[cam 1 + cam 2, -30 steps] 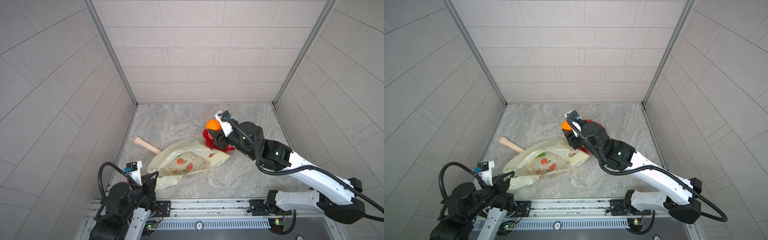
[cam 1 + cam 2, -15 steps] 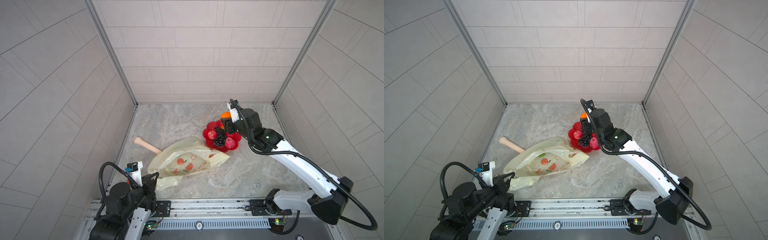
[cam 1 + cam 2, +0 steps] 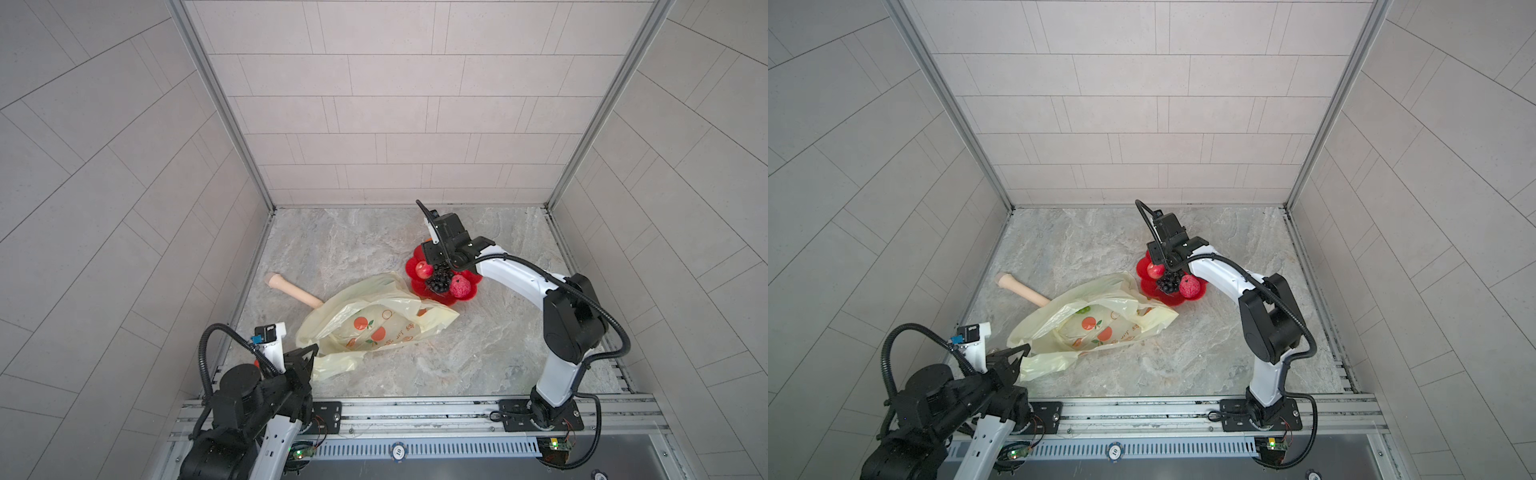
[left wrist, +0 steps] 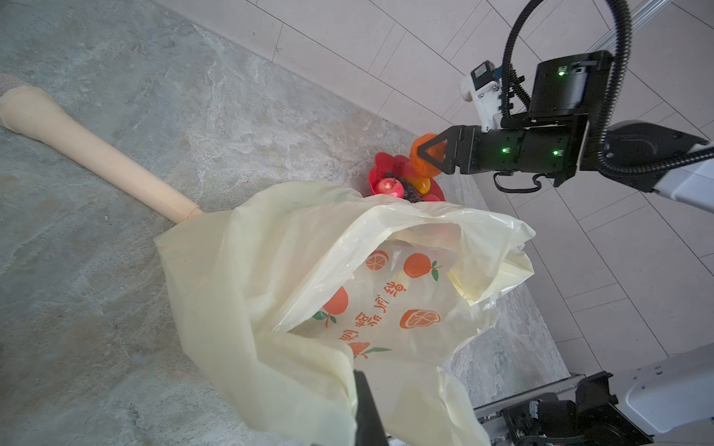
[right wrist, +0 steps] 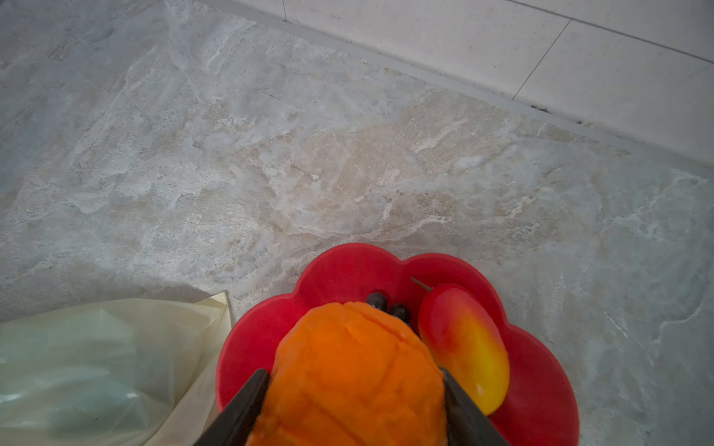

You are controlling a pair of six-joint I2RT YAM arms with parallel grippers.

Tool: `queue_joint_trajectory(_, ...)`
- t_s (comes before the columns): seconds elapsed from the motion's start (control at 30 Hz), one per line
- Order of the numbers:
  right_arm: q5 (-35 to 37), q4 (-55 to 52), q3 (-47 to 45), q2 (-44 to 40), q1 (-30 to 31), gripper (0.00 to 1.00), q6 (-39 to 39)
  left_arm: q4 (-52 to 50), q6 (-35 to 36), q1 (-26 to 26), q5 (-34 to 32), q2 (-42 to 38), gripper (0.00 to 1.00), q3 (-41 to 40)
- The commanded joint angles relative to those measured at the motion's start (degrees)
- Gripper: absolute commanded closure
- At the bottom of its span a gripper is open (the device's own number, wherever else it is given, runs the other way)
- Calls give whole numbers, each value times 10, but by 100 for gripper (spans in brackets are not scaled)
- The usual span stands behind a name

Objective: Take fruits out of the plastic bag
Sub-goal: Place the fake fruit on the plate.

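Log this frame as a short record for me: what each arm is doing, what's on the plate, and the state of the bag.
Right gripper: fingers closed on the orange, held above the red plate
Left gripper: shut, apparently pinching the plastic bag at its near edge
On plate: red apple, dark grape bunch, bumpy pink fruit, mango
Bag: crumpled on the table beside the plate; contents unclear
Other: beige stick, one end under the bag
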Motion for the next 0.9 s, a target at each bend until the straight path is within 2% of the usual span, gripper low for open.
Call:
queue_joint_trajectory(0.0, -20, 0, 39, 40, -12, 48, 11, 9, -3, 6, 5, -7, 100, -6)
queue_joint_trajectory(0.27, -2, -57, 131, 124, -13, 45, -12, 10, -2, 17, 7, -7, 100, -6)
queue_joint_trajectory(0.47, -4, -70, 141, 150, -18, 43, -12, 10, -2, 17, 7, -7, 100, -6)
queue_joint_trajectory(0.87, 5, -67, 122, 143, -26, 36, -8, 11, -2, 18, 7, -7, 100, -6)
